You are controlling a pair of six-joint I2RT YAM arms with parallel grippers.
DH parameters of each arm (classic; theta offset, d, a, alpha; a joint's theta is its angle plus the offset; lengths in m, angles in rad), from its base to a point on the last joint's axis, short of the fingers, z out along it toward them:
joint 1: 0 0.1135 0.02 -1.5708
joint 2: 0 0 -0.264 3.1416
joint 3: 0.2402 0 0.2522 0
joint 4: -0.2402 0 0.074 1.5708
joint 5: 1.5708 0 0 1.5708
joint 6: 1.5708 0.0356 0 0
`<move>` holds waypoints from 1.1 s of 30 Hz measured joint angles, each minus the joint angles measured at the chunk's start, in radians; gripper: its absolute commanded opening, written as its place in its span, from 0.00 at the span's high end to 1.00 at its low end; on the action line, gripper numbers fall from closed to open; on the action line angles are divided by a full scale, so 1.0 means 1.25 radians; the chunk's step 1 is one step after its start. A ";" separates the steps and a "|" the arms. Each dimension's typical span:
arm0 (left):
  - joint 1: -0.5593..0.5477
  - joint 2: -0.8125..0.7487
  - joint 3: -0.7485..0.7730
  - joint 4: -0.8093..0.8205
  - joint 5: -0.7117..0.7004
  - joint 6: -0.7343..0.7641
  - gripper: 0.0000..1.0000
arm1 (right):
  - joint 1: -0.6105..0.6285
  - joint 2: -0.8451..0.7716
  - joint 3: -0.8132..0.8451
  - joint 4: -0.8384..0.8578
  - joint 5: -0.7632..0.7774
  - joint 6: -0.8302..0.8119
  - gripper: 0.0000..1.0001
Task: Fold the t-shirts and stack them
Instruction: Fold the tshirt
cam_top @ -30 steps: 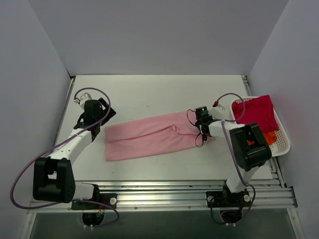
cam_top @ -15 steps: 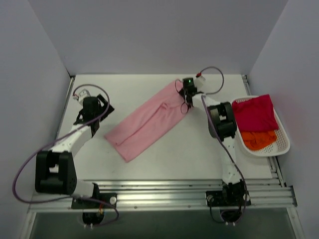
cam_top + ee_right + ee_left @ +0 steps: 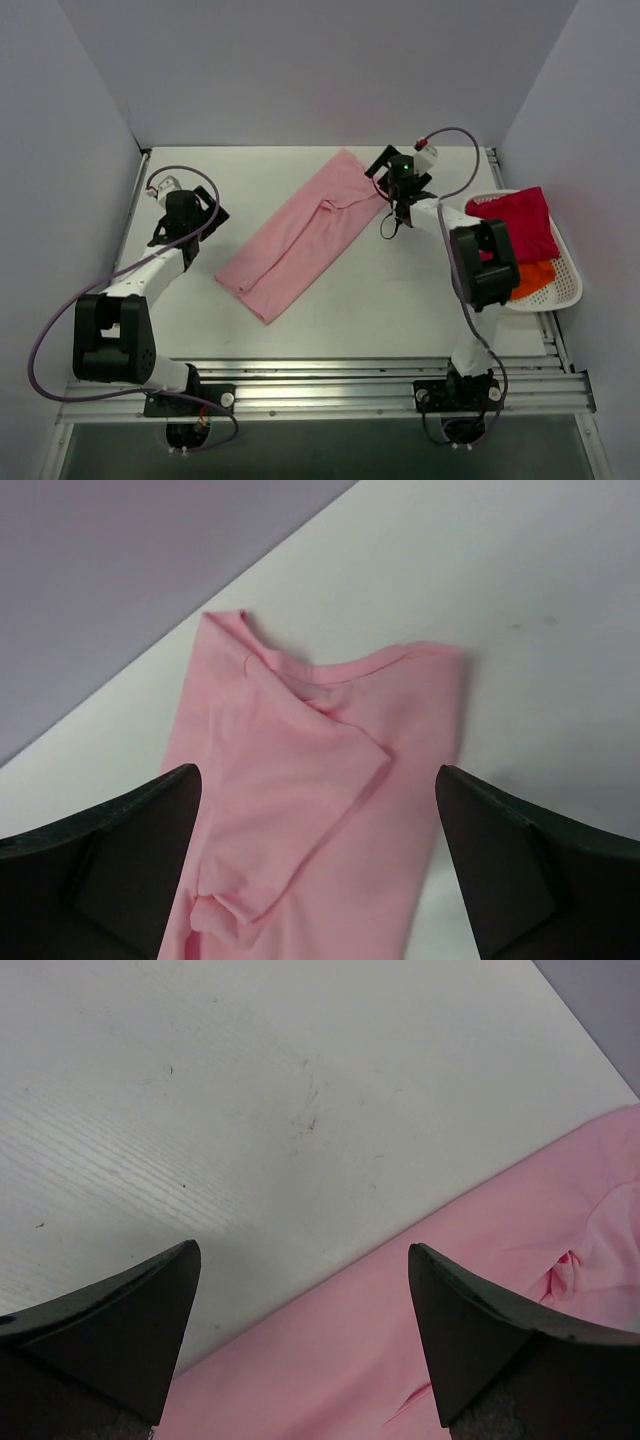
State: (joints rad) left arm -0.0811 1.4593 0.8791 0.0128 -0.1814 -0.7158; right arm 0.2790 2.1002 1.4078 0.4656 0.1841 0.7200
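Spanning the whole work area, the flat white table (image 3: 330,300) carries one long, light pink cloth t-shirt (image 3: 300,235). It lies as a narrow folded strip, running diagonally from the far centre of the table toward the near left. Its far end lies just beside the right gripper (image 3: 392,172); its near end lies right of and nearer than the left gripper (image 3: 198,214), apart from it.

At the right table edge sits a white slotted plastic basket (image 3: 570,290). The right arm's elbow hides the basket's left rim. Inside it, a magenta-red cloth t-shirt (image 3: 520,220) lies on top, bunched. An orange cloth t-shirt (image 3: 540,272) shows only as a small patch beneath it; the rest is covered.

The right wrist view shows the pink strip's far end (image 3: 290,810) with a sleeve folded over the body. The cloth runs out of the frame at the bottom. The right gripper (image 3: 317,770) hangs above it, fingers spread wide, gripping nothing.

The left wrist view shows bare table and one straight edge of the pink cloth (image 3: 450,1310), cut off at the right and bottom. The left gripper (image 3: 302,1250) is also spread wide with nothing between its fingers. Only the dark fingertips appear in each wrist view.
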 measured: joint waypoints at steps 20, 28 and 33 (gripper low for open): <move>0.002 -0.111 -0.070 0.004 0.020 0.000 0.06 | 0.550 -0.374 -0.511 -0.135 0.175 0.327 0.00; 0.002 -0.137 -0.085 0.004 0.020 -0.001 0.06 | 0.667 -0.304 -0.421 -0.132 0.163 0.377 0.00; 0.002 -0.137 -0.092 0.001 0.019 0.000 0.06 | 0.693 -0.211 -0.360 -0.083 0.130 0.391 0.00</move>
State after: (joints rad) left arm -0.0780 1.2877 0.7643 0.0143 -0.1574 -0.7162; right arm 1.1458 1.8362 0.9581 0.3622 0.3470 1.2087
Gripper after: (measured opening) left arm 0.940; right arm 0.994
